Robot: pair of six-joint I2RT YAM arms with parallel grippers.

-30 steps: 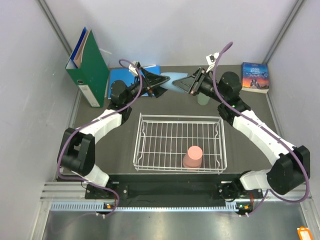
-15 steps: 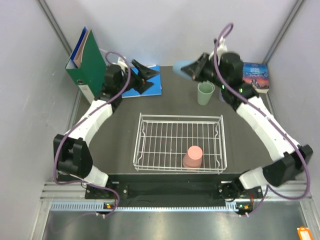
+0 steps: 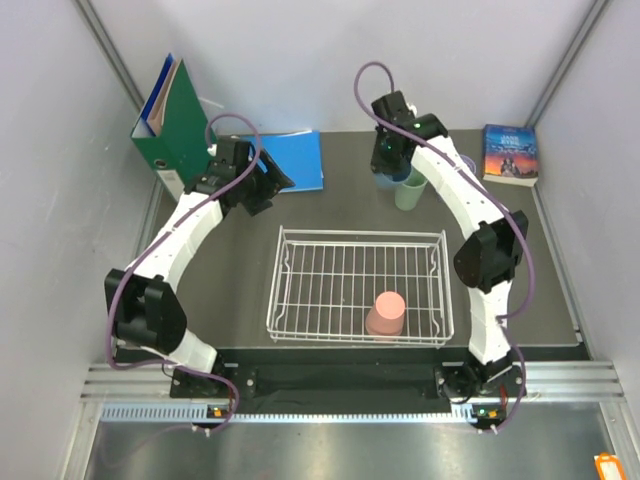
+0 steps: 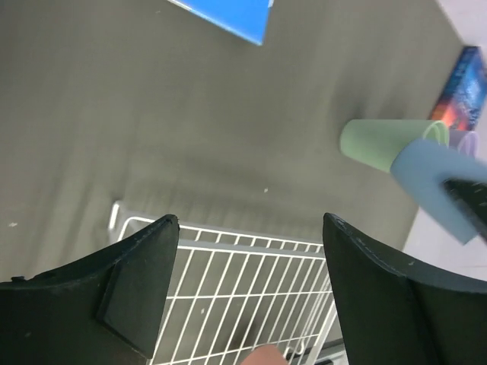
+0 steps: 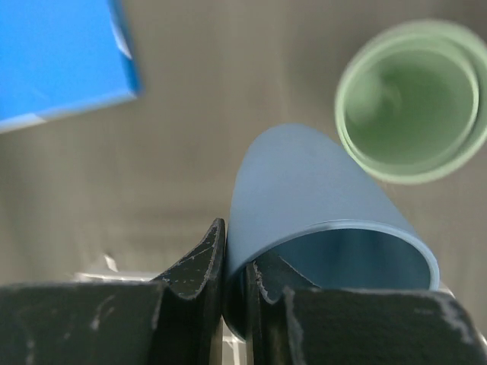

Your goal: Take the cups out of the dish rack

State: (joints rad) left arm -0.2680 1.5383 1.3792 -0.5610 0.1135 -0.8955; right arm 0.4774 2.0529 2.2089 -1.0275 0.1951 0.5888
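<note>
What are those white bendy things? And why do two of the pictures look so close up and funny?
Those are two robot arms. Each one ends in a gripper, a pincher hand with two black fingers. The big picture comes from a camera up high, looking down on the dark table. The other two come from small cameras on the arms' wrists, so the fingers look huge.

The left gripper is open and holds nothing. The right gripper is pinching the rim of a blue cup. A green cup stands beside it. A pink cup sits in the white wire dish rack. At the back are a green binder, a blue folder and a book.
</note>
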